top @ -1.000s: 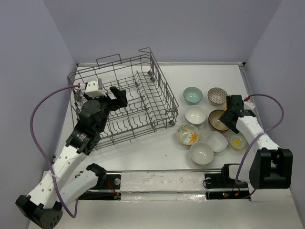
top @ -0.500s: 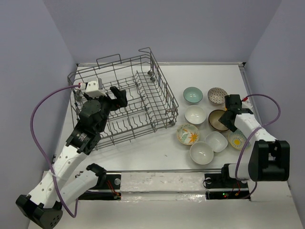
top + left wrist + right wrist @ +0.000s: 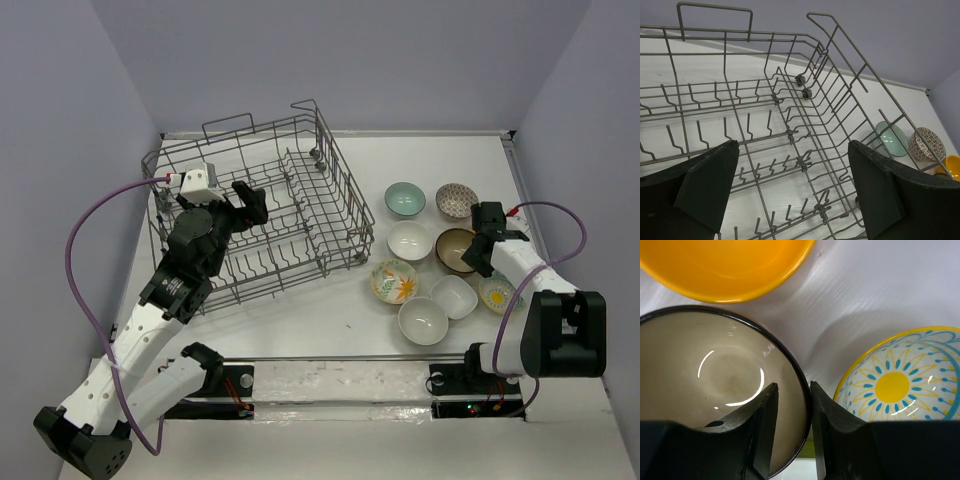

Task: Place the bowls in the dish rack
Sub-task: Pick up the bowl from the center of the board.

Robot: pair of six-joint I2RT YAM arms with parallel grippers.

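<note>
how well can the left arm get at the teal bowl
Probably not directly: the left gripper hangs open over the rack, whose tall side wall stands between it and the teal bowl.

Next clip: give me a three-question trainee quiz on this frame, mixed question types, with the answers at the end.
1. True or false: the dish rack already holds a bowl.
2. The right gripper straddles the rim of which bowl? A) pale teal bowl B) brown bowl C) square white bowl
3. Fill in: the left gripper hovers over the rack with its jaws ____.
Key: 1 false; 2 B; 3 open.
</note>
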